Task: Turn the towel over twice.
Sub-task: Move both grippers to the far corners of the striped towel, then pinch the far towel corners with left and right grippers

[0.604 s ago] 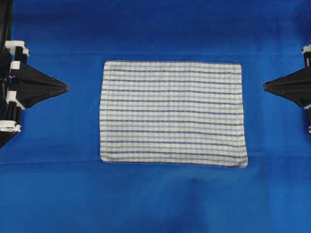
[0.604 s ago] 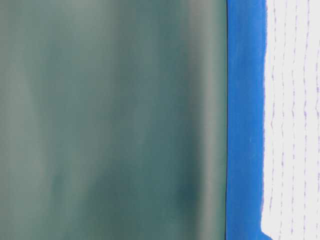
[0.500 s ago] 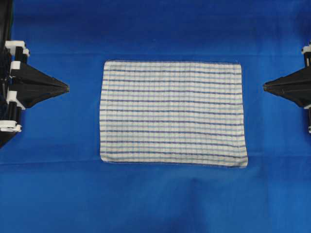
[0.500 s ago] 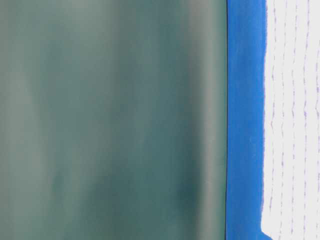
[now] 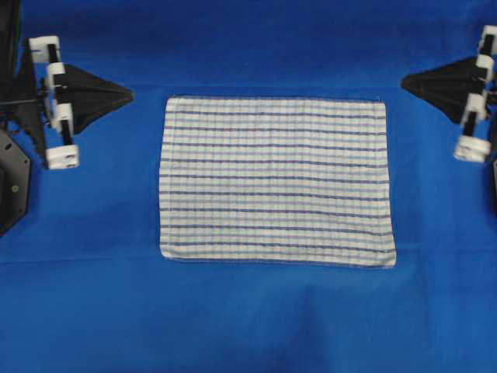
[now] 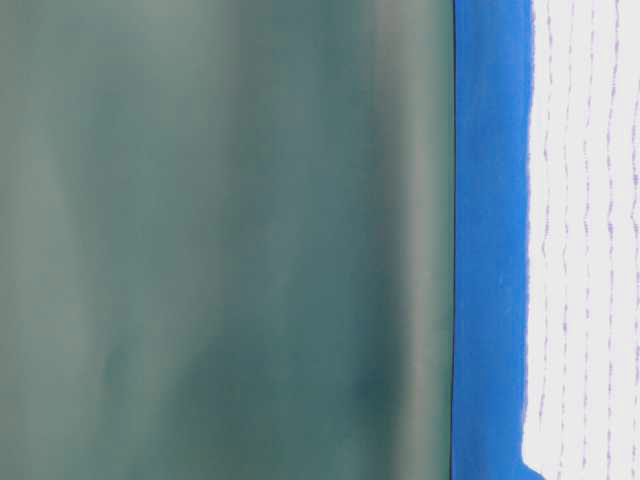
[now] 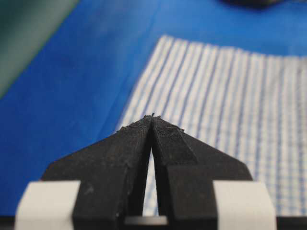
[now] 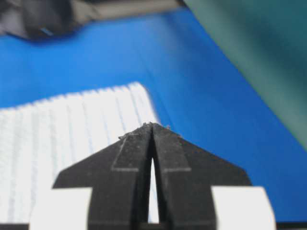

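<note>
The towel (image 5: 276,183), white with thin dark-blue and light-blue stripes, lies flat and spread out in the middle of the blue table covering (image 5: 248,326). The towel (image 6: 585,240) also shows in the table-level view as a pale striped sheet. My left gripper (image 5: 130,95) is shut and empty, its tips pointing at the towel's far left corner from a short way off. My right gripper (image 5: 404,81) is shut and empty, off the towel's far right corner. In the left wrist view my left gripper (image 7: 152,116) hangs just off the towel (image 7: 230,110). In the right wrist view my right gripper (image 8: 152,125) hangs just off the towel (image 8: 72,134).
The blue covering (image 6: 490,240) runs to the table's far edge, with a dark green wall (image 6: 220,240) behind it. Parts of the left arm (image 5: 15,163) stand at the table's left edge.
Both grippers have swung toward the far side of the table and a little inward, from beside the towel's short edges to near its far corners. The towel has not moved.
</note>
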